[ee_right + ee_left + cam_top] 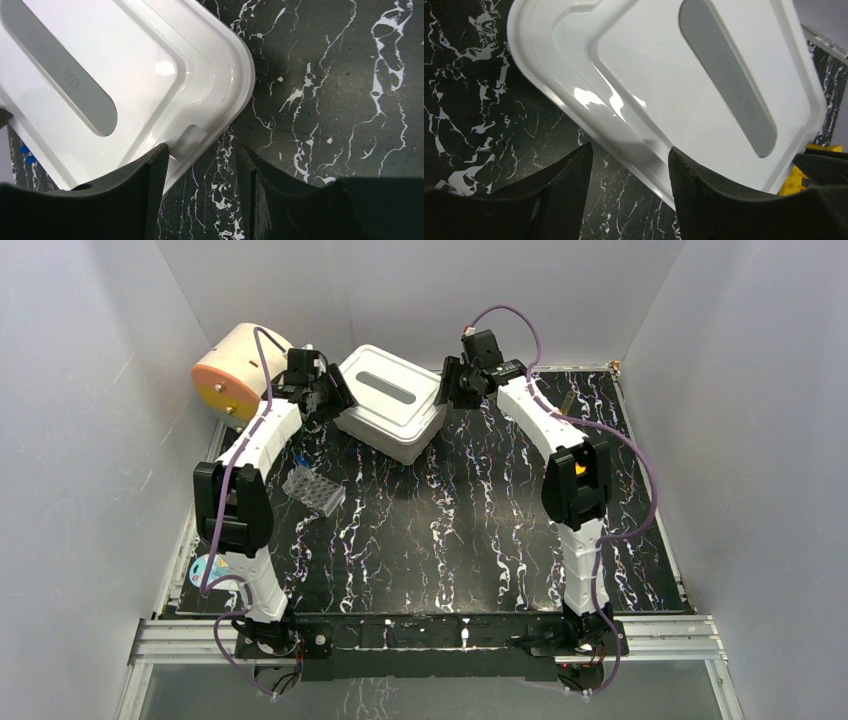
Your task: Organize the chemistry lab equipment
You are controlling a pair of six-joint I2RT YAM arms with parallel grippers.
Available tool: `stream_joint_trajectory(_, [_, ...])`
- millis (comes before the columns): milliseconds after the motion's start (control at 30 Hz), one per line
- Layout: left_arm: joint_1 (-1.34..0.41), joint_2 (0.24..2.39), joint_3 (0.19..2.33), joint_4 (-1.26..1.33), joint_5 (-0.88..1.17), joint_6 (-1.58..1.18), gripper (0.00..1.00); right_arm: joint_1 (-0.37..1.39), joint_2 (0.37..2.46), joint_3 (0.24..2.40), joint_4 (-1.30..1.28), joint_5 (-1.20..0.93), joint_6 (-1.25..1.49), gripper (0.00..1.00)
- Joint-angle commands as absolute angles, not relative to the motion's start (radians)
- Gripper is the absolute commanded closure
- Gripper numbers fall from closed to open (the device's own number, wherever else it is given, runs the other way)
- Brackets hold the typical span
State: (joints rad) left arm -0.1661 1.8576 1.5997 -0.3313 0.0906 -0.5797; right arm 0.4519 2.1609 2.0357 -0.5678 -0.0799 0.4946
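The white storage box (398, 440) sits at the far middle of the counter (450, 530), turned a little askew, with its lid (659, 75) on. Both arms reach to it, one at each end.

The left tool (629, 155) hovers over the box's left end. Its jaws stand moderately wide, with the lid's rim showing in the gap between them, and nothing is held. Whether a finger touches the rim cannot be told. The right tool (202, 152) is at the right end, also moderately wide and empty. Bare counter shows in its gap, and the lid's rounded corner and small tab lie just beside one finger.

Little of the lab equipment shows. A clear rack (316, 490) lies out on the left of the counter, near the left arm and well apart from the box, and a blue-capped vial (300, 462) is just beyond it. A pale round thing (207, 568) sits at the near left edge, too small to name. The ring stand, beaker, funnel, scissors and brush are not in sight. They may be inside the closed box, though that cannot be checked.

The sorting looks mostly done, since the box appears closed or is being closed. The rack and vial on the left remain to be put away, and the box may need squaring up
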Motion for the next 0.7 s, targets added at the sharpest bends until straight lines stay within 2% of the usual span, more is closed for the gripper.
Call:
stream_joint_trajectory(0, [-0.163, 1.886, 1.66, -0.444, 0.031, -0.57, 0.45, 0.478, 2.219, 2.138, -0.701, 0.099, 0.507, 0.42])
stream_joint_trajectory(133, [-0.163, 1.914, 1.697, -0.512, 0.014, -0.56, 0.46, 0.492, 2.274, 2.255, -0.836, 0.182, 0.526, 0.45])
stream_joint_trajectory(233, [-0.163, 1.92, 1.736, -0.546, -0.018, -0.534, 0.46, 0.495, 2.288, 2.333, -0.853, 0.166, 0.511, 0.44])
stream_joint_trajectory(400, [-0.164, 1.899, 1.84, -0.57, 0.015, -0.463, 0.38, 0.494, 2.229, 2.361, -0.783, 0.091, 0.484, 0.39])
stream_joint_trajectory(533, [-0.164, 1.832, 1.856, -0.57, 0.11, -0.433, 0.23, 0.495, 2.128, 2.301, -0.776, 0.082, 0.476, 0.34])
stream_joint_trajectory(633, [-0.168, 1.75, 1.805, -0.549, 0.191, -0.39, 0.04, 0.495, 1.987, 2.135, -0.742, 0.093, 0.452, 0.3])
stream_joint_trajectory(667, [-0.17, 1.716, 1.784, -0.545, 0.201, -0.381, 0.02, 0.495, 1.929, 2.057, -0.726, 0.101, 0.443, 0.28])
